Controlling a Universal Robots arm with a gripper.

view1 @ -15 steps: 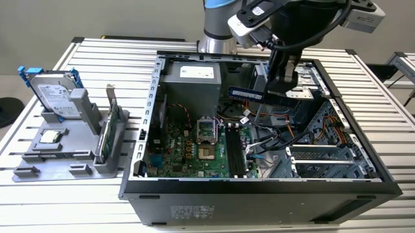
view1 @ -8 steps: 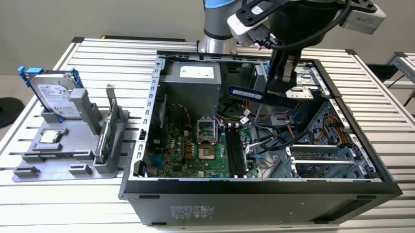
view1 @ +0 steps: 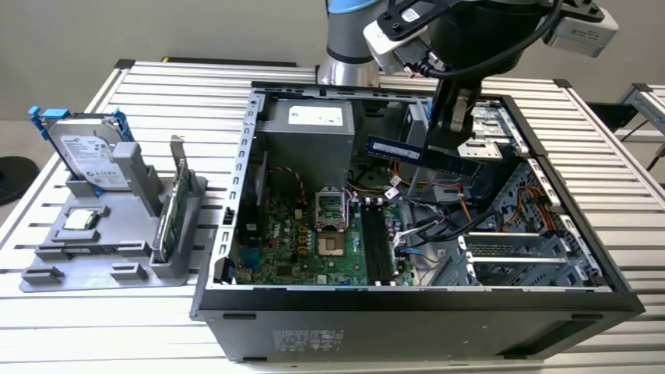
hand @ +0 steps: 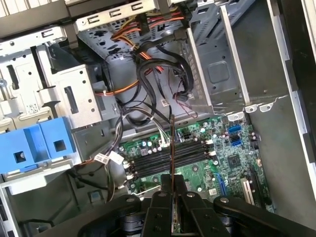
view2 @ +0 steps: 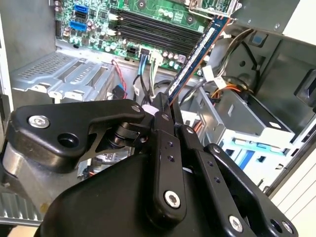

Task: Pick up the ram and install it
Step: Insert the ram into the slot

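- Ram (view1: 400,149) is clamped in the jaws, hanging over the open case (view1: 416,327).
- Carrying step, I'd say; seating needs its edge lined over the slots (view1: 376,243).

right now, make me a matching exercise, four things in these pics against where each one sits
Things:
1 ram
2 hard drive
3 green card
4 memory slots

Places:
a on the motherboard
b clamped in the gripper over the open case
c on edge in the grey holder, nearest the case
d upright in the grey holder, blue-framed

Pairs: 1-b, 2-d, 3-c, 4-a
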